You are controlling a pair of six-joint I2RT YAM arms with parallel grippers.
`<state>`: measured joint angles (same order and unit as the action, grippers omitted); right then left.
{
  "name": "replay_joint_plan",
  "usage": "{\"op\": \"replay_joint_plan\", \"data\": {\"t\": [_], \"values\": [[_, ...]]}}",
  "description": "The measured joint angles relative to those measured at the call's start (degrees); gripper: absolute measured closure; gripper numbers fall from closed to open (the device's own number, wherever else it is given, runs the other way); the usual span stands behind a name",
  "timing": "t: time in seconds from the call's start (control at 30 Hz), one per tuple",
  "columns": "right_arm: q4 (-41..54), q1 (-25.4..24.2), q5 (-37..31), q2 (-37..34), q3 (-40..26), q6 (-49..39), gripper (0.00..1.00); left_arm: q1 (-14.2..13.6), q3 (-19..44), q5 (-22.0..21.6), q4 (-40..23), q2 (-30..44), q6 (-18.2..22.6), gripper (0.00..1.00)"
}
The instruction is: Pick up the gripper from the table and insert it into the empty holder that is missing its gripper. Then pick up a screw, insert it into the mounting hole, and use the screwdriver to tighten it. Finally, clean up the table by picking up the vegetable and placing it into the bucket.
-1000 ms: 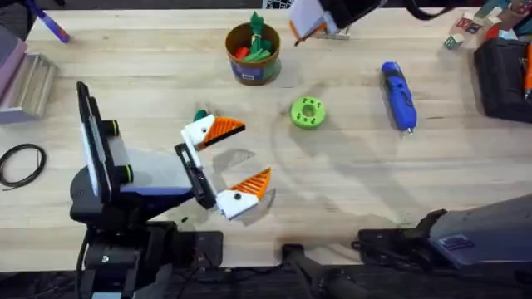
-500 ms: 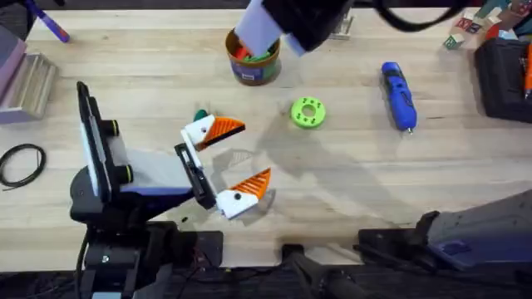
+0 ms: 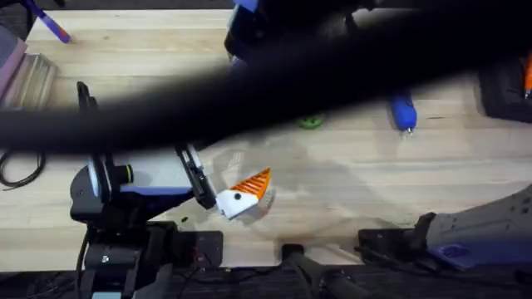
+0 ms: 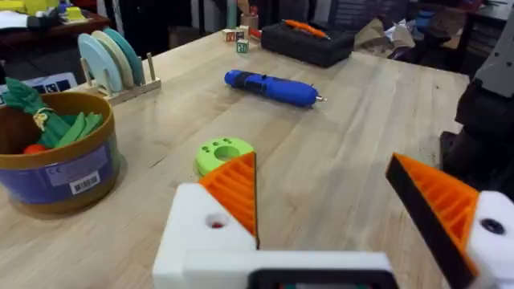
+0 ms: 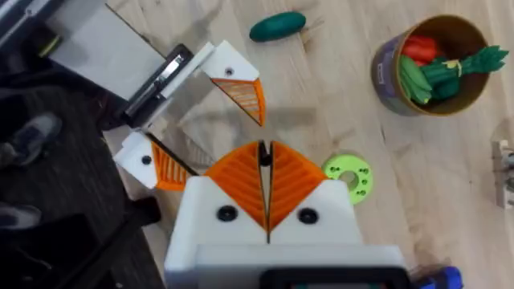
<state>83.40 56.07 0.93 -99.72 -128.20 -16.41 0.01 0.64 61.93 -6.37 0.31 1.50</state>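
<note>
My left gripper [image 4: 321,172] stands open above the table, an orange ribbed wedge on each white finger [image 3: 256,184]. From above, the right wrist view looks down on the left gripper [image 5: 217,140]. My right gripper [image 5: 264,148] hangs high over it, shut, with a small black screw between its fingertips. A green vegetable [image 5: 277,26] lies on the wood just beyond the left gripper. The bucket [image 5: 438,60] [image 4: 56,156] holds red and green vegetables. The blue screwdriver [image 4: 269,86] [image 3: 403,112] lies on the right. The loose gripper part and the empty holder are out of view.
A green disc with holes [image 4: 223,152] [image 5: 349,175] sits between the bucket and the screwdriver. The right arm [image 3: 274,83] crosses the overhead view as a dark blurred band. A dish rack [image 4: 112,60] and a black case [image 4: 305,40] stand at the far edge.
The right arm swung from the back of the table over the bucket, now covering the bucket and one left finger. The left arm has not moved.
</note>
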Motion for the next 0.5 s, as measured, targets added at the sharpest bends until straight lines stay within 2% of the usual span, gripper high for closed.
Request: {"op": "replay_joint_plan", "data": {"t": [0.23,0.5], "values": [[0.63,0.02,0.02,-1.16,0.00,-4.29,0.995,0.00,0.00,0.00,0.00,-0.02,0.00,0.015],[0.48,0.02,0.02,-3.06,0.00,-5.19,0.995,0.00,0.00,0.00,0.00,-0.02,0.00,0.015]]}}
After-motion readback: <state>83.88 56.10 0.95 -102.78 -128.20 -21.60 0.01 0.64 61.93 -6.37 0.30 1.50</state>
